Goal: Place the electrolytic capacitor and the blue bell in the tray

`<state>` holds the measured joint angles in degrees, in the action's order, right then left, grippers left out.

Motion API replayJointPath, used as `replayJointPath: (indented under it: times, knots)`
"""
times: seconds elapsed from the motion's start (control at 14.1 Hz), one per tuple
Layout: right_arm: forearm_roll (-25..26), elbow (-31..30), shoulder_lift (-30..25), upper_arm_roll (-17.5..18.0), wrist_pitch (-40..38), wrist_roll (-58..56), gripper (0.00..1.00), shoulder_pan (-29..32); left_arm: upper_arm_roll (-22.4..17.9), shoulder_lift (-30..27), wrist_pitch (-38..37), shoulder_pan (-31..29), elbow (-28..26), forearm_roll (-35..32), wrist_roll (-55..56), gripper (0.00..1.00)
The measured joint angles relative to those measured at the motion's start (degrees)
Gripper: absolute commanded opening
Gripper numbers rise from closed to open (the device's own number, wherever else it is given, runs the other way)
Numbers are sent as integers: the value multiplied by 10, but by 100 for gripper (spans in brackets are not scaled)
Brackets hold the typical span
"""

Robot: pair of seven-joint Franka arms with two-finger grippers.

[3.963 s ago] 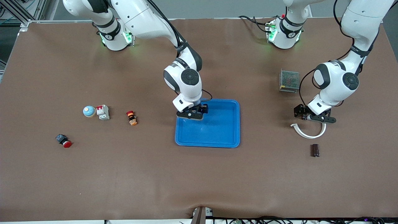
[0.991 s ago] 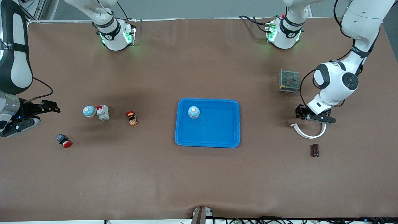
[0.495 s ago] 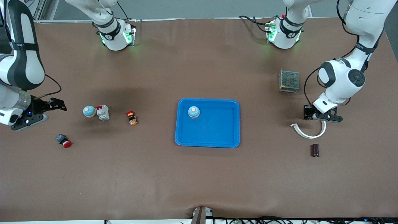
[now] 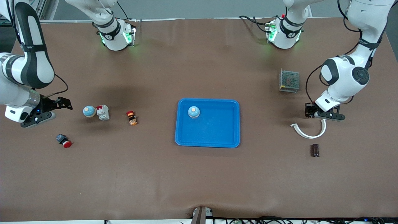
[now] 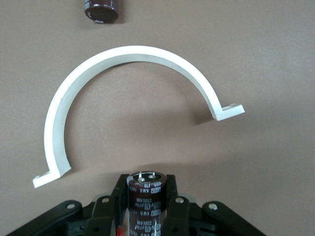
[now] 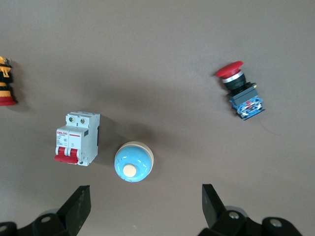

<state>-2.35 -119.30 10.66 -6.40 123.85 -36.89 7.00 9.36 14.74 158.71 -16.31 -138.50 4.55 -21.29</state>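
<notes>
A bright-blue tray (image 4: 217,138) lies mid-table, and a blue bell (image 4: 193,112) with a cream top stands in it by its corner. My left gripper (image 4: 308,112) (image 5: 145,189) is shut on a dark brown electrolytic capacitor (image 5: 145,199), right beside a white curved clip (image 4: 307,132) (image 5: 123,56). A second capacitor (image 4: 315,150) (image 5: 101,9) lies on the table nearer the front camera. My right gripper (image 4: 60,105) (image 6: 145,199) hangs open, empty, just short of a second blue bell (image 4: 89,111) (image 6: 134,162).
A white circuit breaker (image 4: 103,112) (image 6: 78,137) stands beside the second bell. A small orange-and-red switch (image 4: 131,118) (image 6: 6,83) and a red push button (image 4: 63,141) (image 6: 239,91) lie nearby. A metal mesh box (image 4: 289,81) stands near the left arm.
My left gripper has shut on the capacitor and shifted slightly toward the left arm's end of the table. My right gripper has moved closer to the second bell, staying open.
</notes>
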Motion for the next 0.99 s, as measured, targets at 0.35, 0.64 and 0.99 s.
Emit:
replayJointPath:
  times: [0.35, 0.64, 0.99]
  knots:
    - [0, -52, 0, 0, 47, -7, 100, 0, 7, -25, -32, 4, 0, -4, 53, 0]
    - [0, -84, 0, 0, 79, -9, 100, 0, 10, -42, -59, 22, 0, -28, 114, 0]
    - [0, -126, 0, 0, 127, -11, 100, 0, 27, -48, -130, 30, 32, -69, 328, 0]
